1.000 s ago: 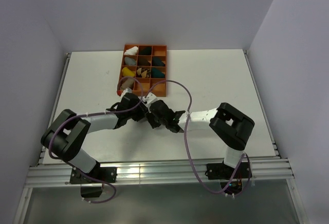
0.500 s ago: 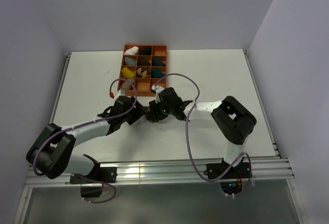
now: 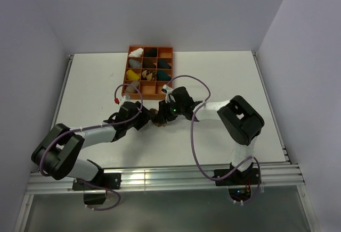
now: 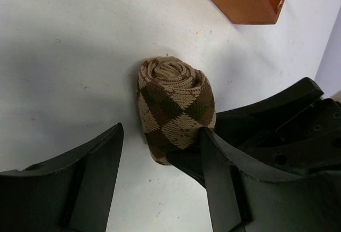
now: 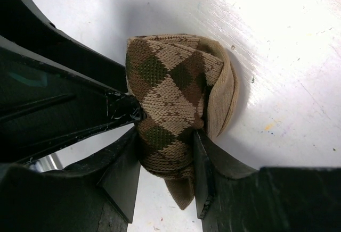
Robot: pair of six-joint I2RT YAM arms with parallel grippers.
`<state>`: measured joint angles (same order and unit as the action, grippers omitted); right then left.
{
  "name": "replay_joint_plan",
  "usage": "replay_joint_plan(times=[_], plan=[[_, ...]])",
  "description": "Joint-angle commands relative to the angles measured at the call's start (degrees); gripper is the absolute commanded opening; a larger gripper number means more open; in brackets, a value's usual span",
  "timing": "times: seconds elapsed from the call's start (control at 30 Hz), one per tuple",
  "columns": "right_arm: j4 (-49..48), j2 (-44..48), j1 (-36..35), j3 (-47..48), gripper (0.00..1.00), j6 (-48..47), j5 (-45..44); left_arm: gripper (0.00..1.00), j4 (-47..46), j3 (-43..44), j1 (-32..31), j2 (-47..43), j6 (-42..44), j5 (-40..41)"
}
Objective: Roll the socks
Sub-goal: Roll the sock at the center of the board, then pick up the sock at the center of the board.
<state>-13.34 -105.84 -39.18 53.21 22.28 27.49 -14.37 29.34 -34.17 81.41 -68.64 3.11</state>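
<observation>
1. A silver metal rail (image 3: 176, 177) ran along the near edge of the table.
2. The white table (image 3: 229, 83) was flat, with a few small marks on it.
3. In the middle lay the socks (image 4: 176, 109), rolled into one tight bundle with the diamond pattern on the outside.
4. The right gripper (image 5: 166, 141) pinched the roll between its fingers.
5. The left gripper (image 4: 160, 136) stood open around the roll, with one finger apart from it.
6. Just behind was an orange tray (image 3: 151, 47) of little boxes holding other sock bundles (image 3: 136, 52).
7. Pale walls (image 3: 160, 8) closed in the table on three sides.
</observation>
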Motion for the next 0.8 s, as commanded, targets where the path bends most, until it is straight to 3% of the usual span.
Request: replay_joint_plan(times=[0.0, 0.13, 0.4, 0.53, 0.77], plan=[[2.72, -3.67, 0.77, -2.49, 0.0, 1.97, 2.39, 0.64, -4.35, -0.95, -0.98, -0.37, -1.32, 1.36], [1.13, -5.42, 2.0, -3.02, 0.0, 3.38, 5.21, 0.65, -4.35, -1.3, -1.07, 0.15, -2.46, 1.28], [1.04, -6.39, 2.79, -3.03, 0.0, 4.17, 5.74, 0.71, -14.61, -7.36, -1.07, -1.77, -7.91, 1.54], [1.13, -6.83, 2.88, -3.11, 0.0, 4.26, 5.56, 0.74, -15.16, -9.04, -1.07, -6.34, -6.69, 4.88], [1.3, -7.1, 2.97, -2.85, 0.0, 4.35, 5.74, 0.78, -17.62, -8.16, -1.07, -4.24, -5.63, 4.97]])
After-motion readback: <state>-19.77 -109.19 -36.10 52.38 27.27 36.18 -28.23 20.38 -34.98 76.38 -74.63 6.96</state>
